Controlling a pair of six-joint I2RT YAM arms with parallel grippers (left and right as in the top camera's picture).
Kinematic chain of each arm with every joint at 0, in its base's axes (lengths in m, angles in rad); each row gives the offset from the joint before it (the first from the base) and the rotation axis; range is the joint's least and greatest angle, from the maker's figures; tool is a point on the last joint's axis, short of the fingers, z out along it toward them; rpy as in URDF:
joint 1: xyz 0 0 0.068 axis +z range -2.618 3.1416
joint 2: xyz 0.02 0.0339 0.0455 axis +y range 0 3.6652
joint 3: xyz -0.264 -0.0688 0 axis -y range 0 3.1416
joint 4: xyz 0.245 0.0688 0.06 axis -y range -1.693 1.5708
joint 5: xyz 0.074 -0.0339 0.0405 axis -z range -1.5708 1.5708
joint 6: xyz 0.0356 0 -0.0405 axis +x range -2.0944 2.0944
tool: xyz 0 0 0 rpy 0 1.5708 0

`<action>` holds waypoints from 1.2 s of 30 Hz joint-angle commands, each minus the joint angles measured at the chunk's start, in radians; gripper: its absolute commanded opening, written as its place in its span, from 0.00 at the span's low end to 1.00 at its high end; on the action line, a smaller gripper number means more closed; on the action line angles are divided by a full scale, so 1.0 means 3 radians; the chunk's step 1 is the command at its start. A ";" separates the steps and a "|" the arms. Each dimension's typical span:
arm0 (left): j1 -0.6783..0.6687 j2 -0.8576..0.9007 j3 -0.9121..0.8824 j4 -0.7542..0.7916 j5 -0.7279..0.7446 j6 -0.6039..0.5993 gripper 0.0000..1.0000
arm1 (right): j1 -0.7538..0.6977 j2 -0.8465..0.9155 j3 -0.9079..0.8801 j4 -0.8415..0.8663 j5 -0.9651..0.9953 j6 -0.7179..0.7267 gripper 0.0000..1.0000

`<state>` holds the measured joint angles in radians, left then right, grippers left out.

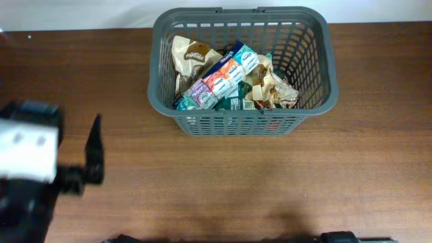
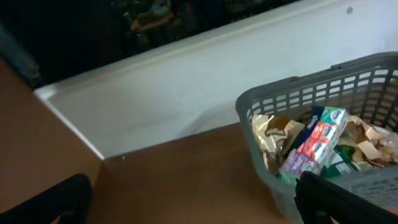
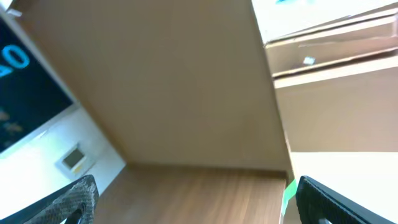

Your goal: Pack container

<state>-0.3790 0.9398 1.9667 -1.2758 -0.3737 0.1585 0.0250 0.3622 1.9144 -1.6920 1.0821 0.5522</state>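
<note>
Seemingly packing was done: container (image 1: pixel 239 125) sat mid far edge with the packets (image 1: pixel 226 74) inside, none loose, so left claw (image 2: pixel 196 202) and right claw (image 3: pixel 194 199) hung spread wide, holding nothing.

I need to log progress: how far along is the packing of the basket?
Done: assorted snack packets lie piled in the large dark grey slotted plastic basket. In hand: nothing; the left hand and right hand are both open and empty. Left: apparently little, as no loose packets show on the brown wooden table.
</note>
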 commanded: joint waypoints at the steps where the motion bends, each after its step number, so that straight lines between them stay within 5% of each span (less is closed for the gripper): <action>1: 0.0011 -0.0514 -0.0411 -0.0018 -0.0310 -0.0356 0.99 | -0.0160 -0.0136 -0.0164 -0.0022 -0.0622 -0.0146 0.99; 10: 0.0008 -0.1933 -0.1499 -0.0370 -0.0563 -0.1088 0.99 | -0.0613 -0.0694 -0.0518 -0.0022 -0.1498 -0.0855 0.99; 18: 0.0006 -0.2534 -0.2360 -0.0544 -0.0793 -0.1638 0.99 | -0.0706 -0.0949 -0.0902 0.0099 -0.2344 -0.0857 0.99; 24: 0.0005 -0.2552 -0.3351 0.0336 -0.1052 -0.1699 0.99 | -0.0552 -0.0979 -0.1719 0.1031 -0.3160 -0.1311 0.99; 31: 0.0008 -0.2551 -0.4462 0.1896 -0.1330 -0.1700 0.99 | -0.0107 -0.1003 -0.2899 0.1666 -0.3171 -0.1728 0.99; 36: 0.0008 -0.2547 -0.4976 0.2511 -0.1366 -0.1701 0.99 | 0.0086 -0.1003 -0.3703 0.2017 -0.3173 -0.1940 0.99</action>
<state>-0.3790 0.1802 0.5545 -0.5709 -0.7391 -0.3435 0.0246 0.0662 0.9157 -1.1328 0.1516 0.0395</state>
